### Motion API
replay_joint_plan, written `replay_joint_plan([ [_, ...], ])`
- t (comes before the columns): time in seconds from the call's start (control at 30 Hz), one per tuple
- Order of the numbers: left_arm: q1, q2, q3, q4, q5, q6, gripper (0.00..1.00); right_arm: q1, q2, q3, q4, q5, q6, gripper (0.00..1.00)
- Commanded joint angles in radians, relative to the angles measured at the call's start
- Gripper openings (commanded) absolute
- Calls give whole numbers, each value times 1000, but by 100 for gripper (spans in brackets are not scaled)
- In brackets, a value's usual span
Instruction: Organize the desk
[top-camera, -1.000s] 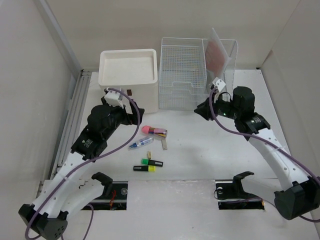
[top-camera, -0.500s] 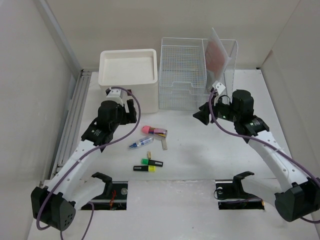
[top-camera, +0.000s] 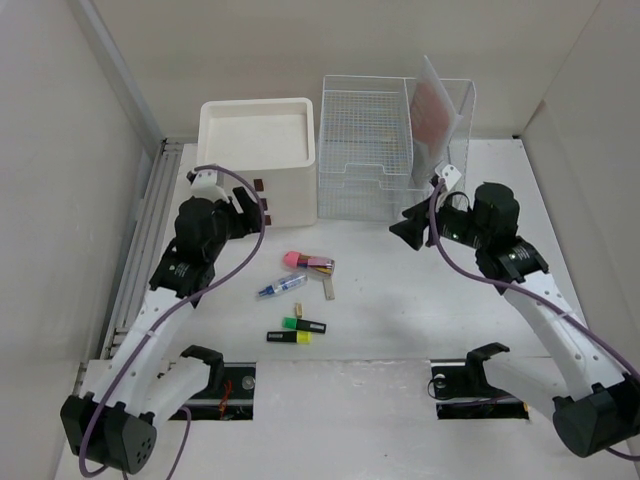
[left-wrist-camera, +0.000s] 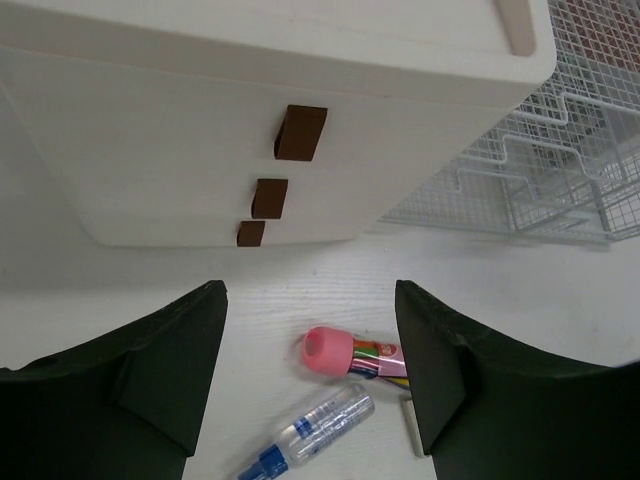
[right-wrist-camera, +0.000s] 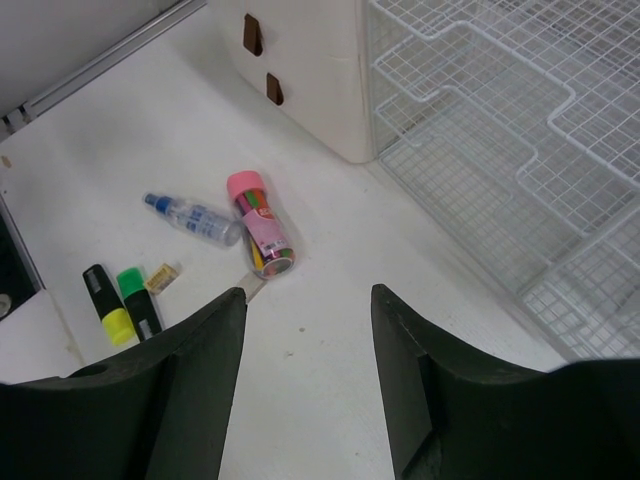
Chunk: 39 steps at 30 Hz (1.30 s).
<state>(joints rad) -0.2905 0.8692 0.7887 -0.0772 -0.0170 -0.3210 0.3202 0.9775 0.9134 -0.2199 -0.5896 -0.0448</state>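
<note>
Desk: large flat matte white desk (top-camera: 400, 300), running from the arm bases at the near edge to the far wall; every item stands or lies on it.
Room: pale beige walls (top-camera: 60, 150) on the left, far and right sides; a grey metal rail (top-camera: 150, 230) runs along the foot of the left wall.
Far row: white three-drawer box with brown pulls (top-camera: 258, 160) at far left-centre; a stack of white wire-mesh trays (top-camera: 365, 150) just beside it on the right; a clear acrylic file stand holding a sheet (top-camera: 445, 110) against the trays' right side.
Loose items: mid-desk, nearer than the box. Pink-capped clear tube of coloured pens (top-camera: 308, 263); clear bottle with blue cap (top-camera: 281, 287) near-left of it; green highlighter (top-camera: 303, 324) and yellow highlighter (top-camera: 290, 337) side by side, nearest of all.
Top view only: both arms whole, the file stand, and two black brackets (top-camera: 205, 360) at the near edge.
Left wrist view only: all three drawer pulls seen face-on, in one column; the pink cap end-on. Highlighters out of frame.
Right wrist view: a small beige piece (right-wrist-camera: 160, 278) just beside the green highlighter; tray steps in close detail.
Left arm (top-camera: 190, 250): in front of the box; jaws parted, nothing between them.
Right arm (top-camera: 500, 250): near the trays' near-right corner; jaws parted, likewise empty.
</note>
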Motion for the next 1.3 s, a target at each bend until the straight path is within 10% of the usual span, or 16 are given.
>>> replay_joint_plan([
  [0.0,4,49,87,21,0,-12,65,-6,-42,8,47,14,14,59],
  [1.27,-33,349,162,192,-208,105,54,-6,-54,8,47,33,33,59],
])
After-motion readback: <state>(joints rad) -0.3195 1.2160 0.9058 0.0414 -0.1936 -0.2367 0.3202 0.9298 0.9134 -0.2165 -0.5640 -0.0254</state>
